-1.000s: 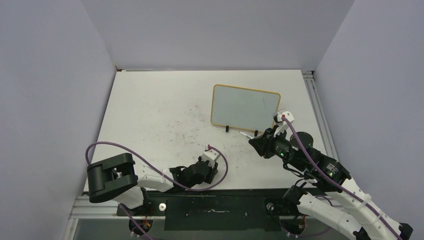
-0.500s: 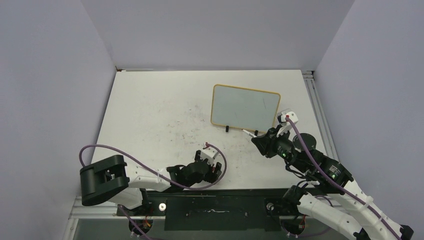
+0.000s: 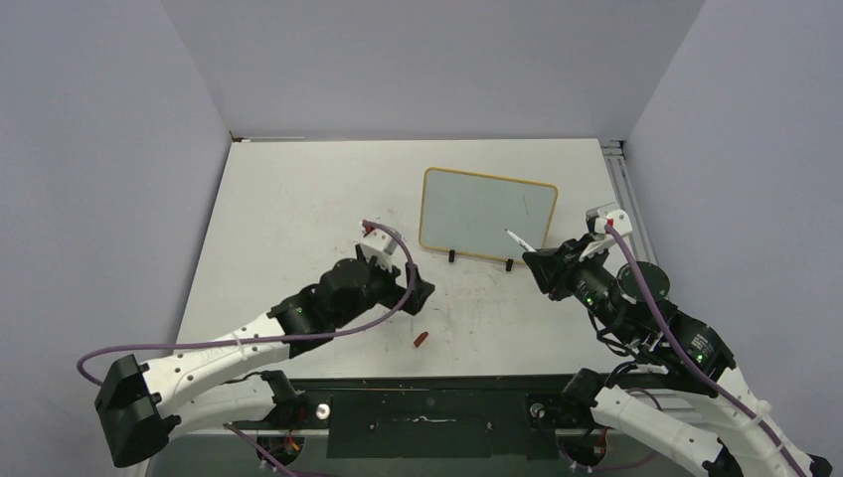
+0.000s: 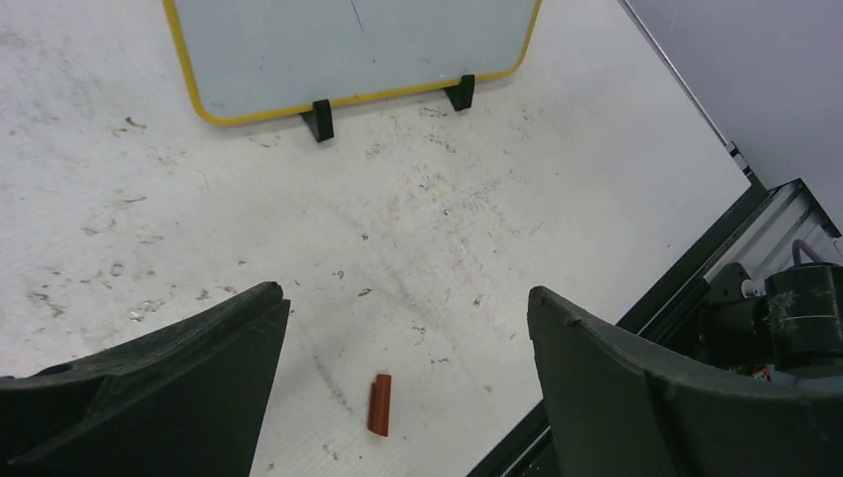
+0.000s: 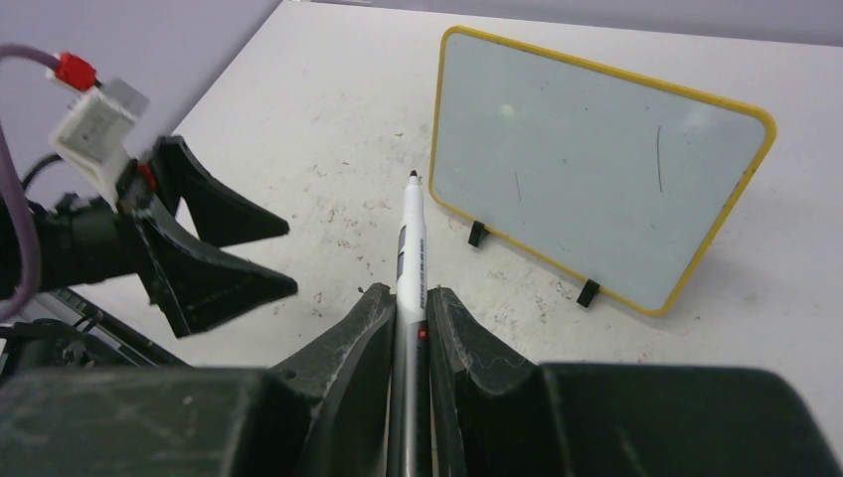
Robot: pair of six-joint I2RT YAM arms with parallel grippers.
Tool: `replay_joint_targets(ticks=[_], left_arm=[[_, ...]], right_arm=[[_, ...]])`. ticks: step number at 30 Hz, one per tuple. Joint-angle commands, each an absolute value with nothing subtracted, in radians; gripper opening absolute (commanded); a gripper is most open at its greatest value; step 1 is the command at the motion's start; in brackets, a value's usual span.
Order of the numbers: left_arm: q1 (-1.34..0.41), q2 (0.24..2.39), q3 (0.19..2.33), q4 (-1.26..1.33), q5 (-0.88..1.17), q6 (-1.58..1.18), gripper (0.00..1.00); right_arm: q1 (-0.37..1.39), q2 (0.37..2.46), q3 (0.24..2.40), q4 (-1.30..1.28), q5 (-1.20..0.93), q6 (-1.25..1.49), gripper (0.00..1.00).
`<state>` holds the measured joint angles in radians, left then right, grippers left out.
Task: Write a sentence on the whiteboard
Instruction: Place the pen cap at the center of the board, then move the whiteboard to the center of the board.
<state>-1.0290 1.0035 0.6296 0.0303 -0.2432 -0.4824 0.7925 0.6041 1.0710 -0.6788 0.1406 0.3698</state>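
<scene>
Whiteboard [image 3: 487, 214] stands at about eleven o'clock from the nearer right gripper [image 3: 534, 260], which clamps a marker [image 3: 517, 239] pointing there; left gripper [image 3: 420, 291] wide apart, empty.

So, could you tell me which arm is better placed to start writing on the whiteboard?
The right. The right fingers are shut on the uncapped marker, tip aimed toward the whiteboard. The left fingers are open and empty, near the red cap.
</scene>
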Motion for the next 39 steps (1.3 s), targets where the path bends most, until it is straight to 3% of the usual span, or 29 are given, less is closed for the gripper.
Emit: replay_joint_targets(ticks=[1, 7, 12, 24, 26, 29, 33, 39], left_arm=[[-0.862, 0.971, 0.781, -0.161, 0.007, -0.422, 0.89], [-0.625, 1.040, 0.950, -0.278, 0.241, -0.311, 0.89], [-0.464, 1.107, 0.994, -0.223, 0.400, -0.308, 0.89], [-0.378, 1.404, 1.101, -0.023, 0.622, -0.245, 0.87], [-0.370, 1.465, 1.124, 0.038, 0.648, -0.230, 0.83], [-0.394, 1.543, 1.164, 0.034, 0.584, -0.227, 0.75], [-0.569, 1.553, 1.131, 0.046, 0.284, -0.200, 0.73], [-0.705, 1.554, 0.972, 0.243, 0.019, -0.438, 0.68]], right_arm=[[0.788, 0.622, 1.095, -0.672, 0.191, 0.331, 0.05], [0.788, 0.667, 1.065, -0.625, 0.190, 0.344, 0.05], [0.788, 0.737, 1.044, -0.585, 0.189, 0.358, 0.05], [0.747, 0.903, 0.942, -0.315, 0.065, 0.297, 0.05], [0.720, 0.927, 0.935, -0.279, 0.032, 0.299, 0.05], [0.681, 0.950, 0.932, -0.250, 0.008, 0.296, 0.05], [0.623, 0.939, 0.929, -0.261, 0.008, 0.289, 0.05], [0.575, 0.879, 0.934, -0.300, 0.058, 0.274, 0.05]])
